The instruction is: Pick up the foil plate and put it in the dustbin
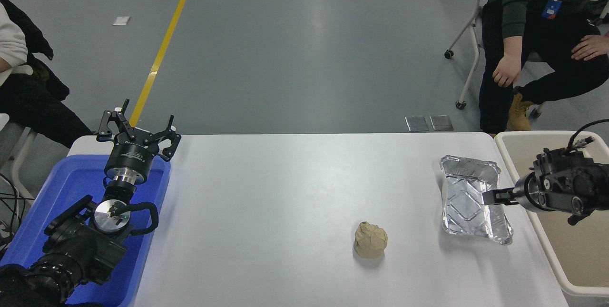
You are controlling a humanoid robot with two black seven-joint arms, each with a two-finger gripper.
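Left gripper parked over the blue tub, fingers spread. Foil plate flat on the table's right side, beside the dustbin. Right gripper at its right rim, opening unclear. Pinch the rim lightly; foil crumples.

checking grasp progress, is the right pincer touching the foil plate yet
Cannot tell. In the head view the right pincer overlaps the foil plate's right rim, but from above neither contact nor a gap shows plainly.
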